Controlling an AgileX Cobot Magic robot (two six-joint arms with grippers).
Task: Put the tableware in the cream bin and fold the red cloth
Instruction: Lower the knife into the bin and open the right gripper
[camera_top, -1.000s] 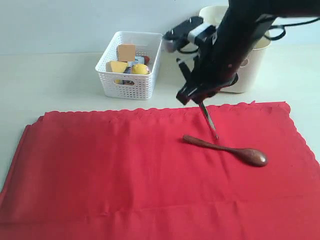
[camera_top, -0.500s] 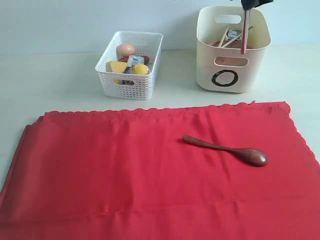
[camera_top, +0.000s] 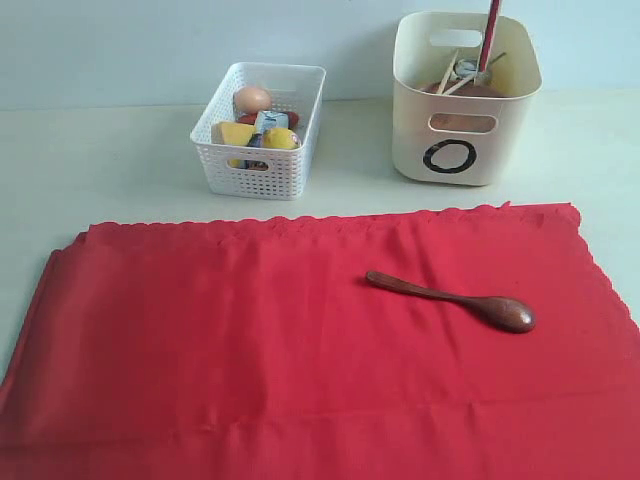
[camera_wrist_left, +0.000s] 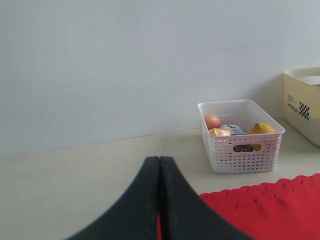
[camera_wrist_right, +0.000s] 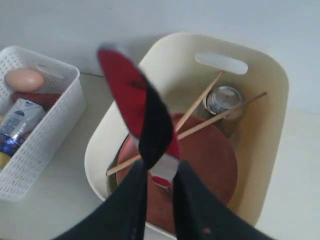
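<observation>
My right gripper (camera_wrist_right: 161, 172) is shut on the metal knife (camera_wrist_right: 127, 80), whose blade mirrors red, and holds it above the cream bin (camera_wrist_right: 260, 125). In the exterior view only the knife (camera_top: 490, 35) shows, hanging over the cream bin (camera_top: 465, 150); the gripper itself is out of that frame. Inside the bin lie the brown plate (camera_wrist_right: 210, 165), the chopsticks (camera_wrist_right: 200, 107) and the steel cup (camera_wrist_right: 223, 100). The dark wooden spoon (camera_top: 450, 298) rests on the spread red cloth (camera_top: 250, 340). My left gripper (camera_wrist_left: 160, 160) is shut and empty, held well above the table, facing the red cloth's scalloped edge (camera_wrist_left: 270, 205).
A white perforated basket (camera_top: 262, 165) with an egg, a lemon and other food stands left of the cream bin, behind the cloth. A pale wall runs along the back of the table.
The right arm has carried the knife from above the cloth up and over the cream bin, leaving the exterior view. The spoon and the cloth have not moved.
</observation>
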